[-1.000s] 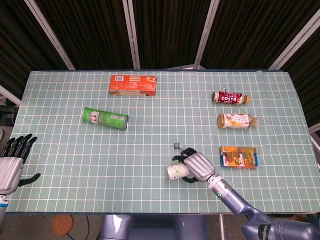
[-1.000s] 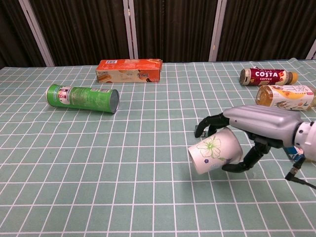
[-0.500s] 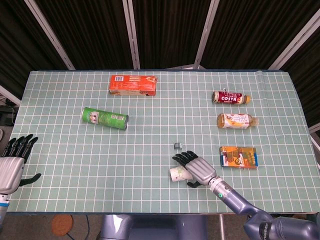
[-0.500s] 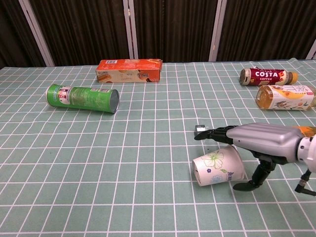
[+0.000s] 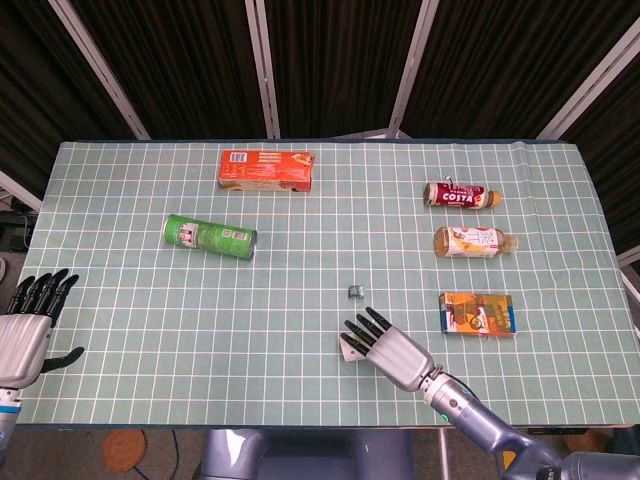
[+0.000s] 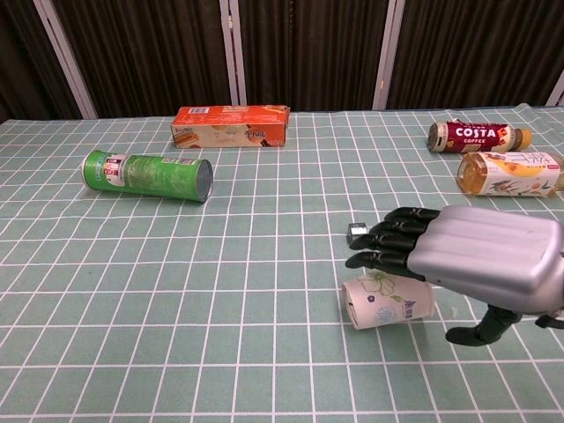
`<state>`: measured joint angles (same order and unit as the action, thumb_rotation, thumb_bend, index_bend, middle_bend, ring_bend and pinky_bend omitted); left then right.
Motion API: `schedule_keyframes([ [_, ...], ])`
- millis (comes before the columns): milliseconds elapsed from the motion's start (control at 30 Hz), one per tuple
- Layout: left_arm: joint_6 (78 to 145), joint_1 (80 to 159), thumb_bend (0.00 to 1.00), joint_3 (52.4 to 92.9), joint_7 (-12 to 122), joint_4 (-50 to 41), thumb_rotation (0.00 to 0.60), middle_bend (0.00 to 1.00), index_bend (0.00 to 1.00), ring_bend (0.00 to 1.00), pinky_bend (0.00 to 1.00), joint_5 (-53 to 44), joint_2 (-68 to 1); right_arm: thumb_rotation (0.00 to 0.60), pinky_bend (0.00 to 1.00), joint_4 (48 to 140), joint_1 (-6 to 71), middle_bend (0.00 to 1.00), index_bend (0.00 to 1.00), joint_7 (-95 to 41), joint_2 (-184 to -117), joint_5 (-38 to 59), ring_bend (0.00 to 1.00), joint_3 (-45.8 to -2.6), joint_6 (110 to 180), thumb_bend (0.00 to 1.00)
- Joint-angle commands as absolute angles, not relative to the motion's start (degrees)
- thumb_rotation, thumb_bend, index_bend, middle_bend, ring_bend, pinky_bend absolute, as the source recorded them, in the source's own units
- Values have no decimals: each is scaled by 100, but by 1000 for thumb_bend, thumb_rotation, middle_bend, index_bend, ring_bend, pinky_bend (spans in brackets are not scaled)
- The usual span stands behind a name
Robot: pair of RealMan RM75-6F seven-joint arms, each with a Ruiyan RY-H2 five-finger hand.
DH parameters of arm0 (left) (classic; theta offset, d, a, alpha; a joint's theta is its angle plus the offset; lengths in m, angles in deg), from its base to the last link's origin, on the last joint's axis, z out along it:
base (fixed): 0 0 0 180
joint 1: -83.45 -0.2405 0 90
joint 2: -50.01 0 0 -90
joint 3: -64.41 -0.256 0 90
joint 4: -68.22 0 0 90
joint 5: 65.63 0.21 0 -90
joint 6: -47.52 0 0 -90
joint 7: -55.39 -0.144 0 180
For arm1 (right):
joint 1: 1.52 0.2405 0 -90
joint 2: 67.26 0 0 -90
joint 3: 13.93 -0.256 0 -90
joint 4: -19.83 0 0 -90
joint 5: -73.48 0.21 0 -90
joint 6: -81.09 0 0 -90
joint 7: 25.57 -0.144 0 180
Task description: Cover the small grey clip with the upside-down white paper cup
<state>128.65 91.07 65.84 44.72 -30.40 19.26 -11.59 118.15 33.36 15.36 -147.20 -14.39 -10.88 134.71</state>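
The white paper cup (image 6: 388,301) with a flower print lies on its side on the green checked table, mouth facing left. In the head view only its rim end (image 5: 347,348) shows from under my right hand (image 5: 390,352). That right hand (image 6: 467,257) hovers flat over the cup with fingers stretched out and the thumb hanging below, not gripping it. The small grey clip (image 6: 357,233) sits on the table just beyond the fingertips, also seen as the clip (image 5: 353,291). My left hand (image 5: 25,335) stays at the table's left edge, fingers spread, holding nothing.
A green can (image 5: 210,236) lies at the left and an orange box (image 5: 266,169) behind it. To the right lie a Costa bottle (image 5: 458,195), a tea bottle (image 5: 474,241) and an orange carton (image 5: 477,313) close to my right hand.
My right hand has let go of the cup, straightened its fingers and pulled back toward me. The cup has dropped onto its side on the table. The left hand has not moved.
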Motion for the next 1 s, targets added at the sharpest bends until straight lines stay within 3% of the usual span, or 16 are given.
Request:
schedule_keyframes([
  [33,12859,9111,0,6585,4461,-3033,600,0,0,0,0,1921,-1165,600,0,11914,3389,0,0,2169,-14897,-1511,0,-987,13339,155],
  [533,12794,9143,0,6627,4486,-2979,600,0,0,0,0,1791,-1176,600,0,11172,3645,0,0,3791,-15698,-1123,0,-1249,13068,165],
  [800,12776,9152,0,6622,4480,-2976,600,0,0,0,0,1783,-1179,600,0,11396,3564,0,0,4205,-15804,-379,0,-1397,13130,163],
  [1000,12778,9156,0,6624,4471,-2978,600,0,0,0,0,1776,-1186,600,0,11790,3632,0,0,4652,-15899,705,0,-1554,13202,172],
])
